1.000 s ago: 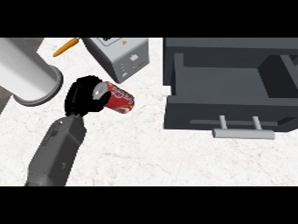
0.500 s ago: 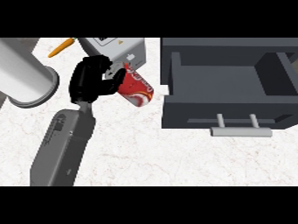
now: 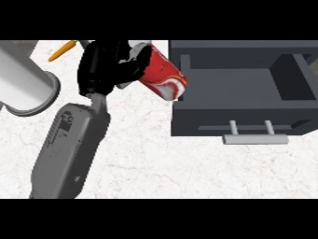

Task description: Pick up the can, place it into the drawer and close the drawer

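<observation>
Above the marble counter (image 3: 189, 172), the left hand (image 3: 105, 70) clamps the can (image 3: 163, 77) beside the open drawer (image 3: 203, 116).

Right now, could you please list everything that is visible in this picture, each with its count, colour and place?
can: one, red with white marks, tilted, held above the counter next to the drawer's left wall
drawer: one, dark grey, open, at the right
handle: one, light grey, on the drawer's front
cylinder: one, white, large, at the left edge
orange object: one, orange, small, top left; its kind is unclear
counter: one, white marbled, under everything
forearm: one, grey, coming from the lower edge at the left
left robot hand: one, black, curled round the can
</observation>
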Motion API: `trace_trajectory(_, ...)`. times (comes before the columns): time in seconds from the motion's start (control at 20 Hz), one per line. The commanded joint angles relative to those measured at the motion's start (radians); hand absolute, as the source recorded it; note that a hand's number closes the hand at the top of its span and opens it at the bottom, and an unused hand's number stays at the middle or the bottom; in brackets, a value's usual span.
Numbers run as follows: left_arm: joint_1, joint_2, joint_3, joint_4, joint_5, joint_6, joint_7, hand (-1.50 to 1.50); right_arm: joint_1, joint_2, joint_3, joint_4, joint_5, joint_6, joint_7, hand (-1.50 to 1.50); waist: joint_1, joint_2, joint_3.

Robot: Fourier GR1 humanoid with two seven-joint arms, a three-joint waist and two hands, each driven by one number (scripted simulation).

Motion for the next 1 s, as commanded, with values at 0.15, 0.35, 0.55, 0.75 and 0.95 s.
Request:
trace_trajectory(0.15,-0.167,-0.005,-0.104,0.034,-0.002,0.185,0.078,1.5,-0.012,0.0,-0.012,0.013,-0.012,0.029,0.0,-1.5,-0.01,0.002,0.0)
trace_trajectory(0.35,-0.296,-0.005,-0.004,0.194,0.014,0.138,0.066,1.5,0.034,0.023,-0.011,0.002,-0.027,0.041,-0.019,-1.5,-0.015,0.004,0.0)
trace_trajectory(0.55,-0.379,-0.005,-0.072,0.312,0.085,0.206,-0.028,1.5,-0.07,-0.014,-0.024,0.047,-0.006,0.013,0.011,-1.5,-0.019,0.007,0.0)
trace_trajectory(0.75,-0.458,-0.005,-0.138,0.361,0.111,0.269,0.014,1.5,-0.062,0.013,0.011,0.05,0.044,0.022,0.0,-1.5,-0.019,0.006,0.0)
trace_trajectory(0.95,-0.514,-0.005,-0.163,0.455,0.194,0.279,-0.059,1.5,-0.059,-0.007,-0.001,0.009,0.002,0.011,0.036,-1.5,-0.03,0.007,0.0)
